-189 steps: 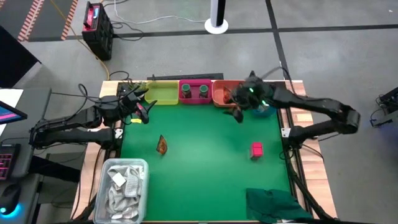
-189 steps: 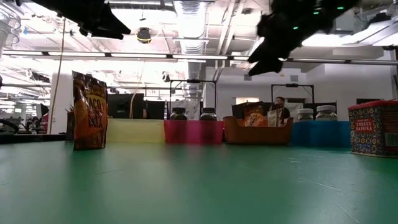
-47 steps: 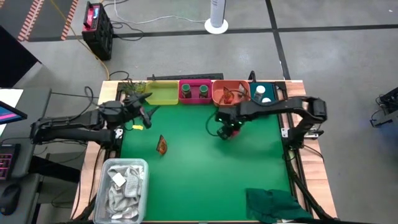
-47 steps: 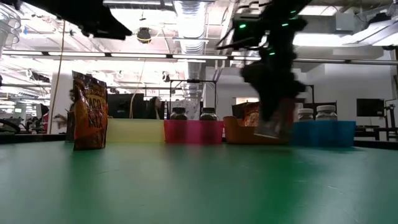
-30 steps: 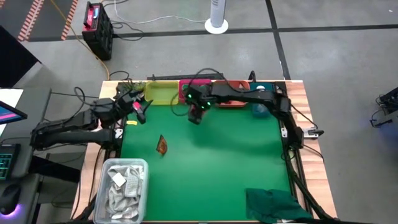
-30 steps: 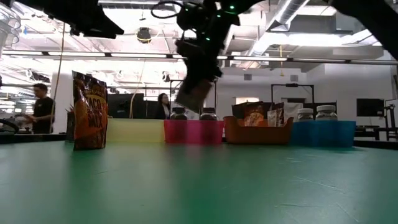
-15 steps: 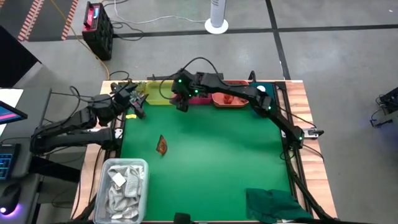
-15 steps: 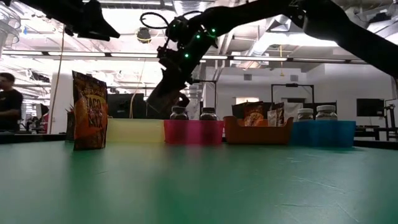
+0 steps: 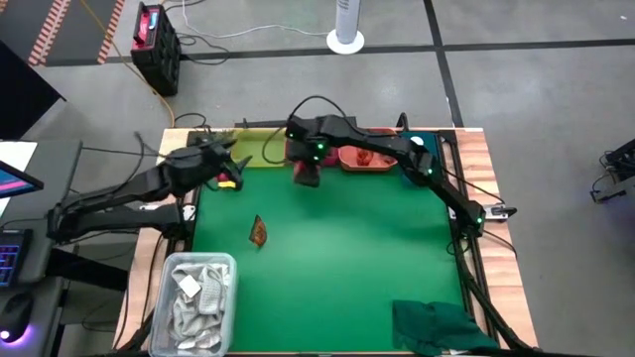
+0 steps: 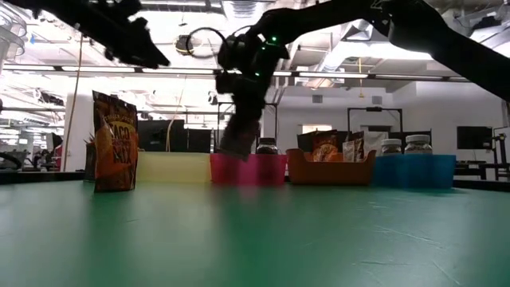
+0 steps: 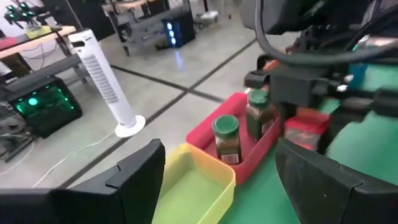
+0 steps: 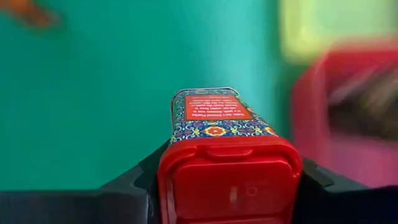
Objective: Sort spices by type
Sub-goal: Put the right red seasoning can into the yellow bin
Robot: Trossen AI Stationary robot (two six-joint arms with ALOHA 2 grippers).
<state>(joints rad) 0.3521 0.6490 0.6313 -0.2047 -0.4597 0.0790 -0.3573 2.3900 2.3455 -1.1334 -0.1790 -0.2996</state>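
The right gripper (image 9: 308, 174) is clamped on 1 pink box (image 12: 219, 134), a red-capped tin with a patterned body, and carries it in the air just in front of the pink tray (image 9: 298, 157), at that tray's end nearest the yellow tray (image 9: 256, 151). This looks like a carrying step for that box. The yellow tray appears empty, while the pink tray already holds 2 dark green jars (image 11: 226, 138), so the box most likely belongs in the yellow one. The next move calls for lowering the box onto the green mat just in front of the pink tray, and only then letting go. The left gripper (image 9: 226, 171) hovers beside the yellow tray with its fingers (image 11: 140, 177) spread and nothing between them, so the carrying arm needs to mind it. 1 orange-brown packet (image 9: 258, 232) stands alone on the green mat (image 9: 347, 268), well in front of the yellow tray, not yet sorted.
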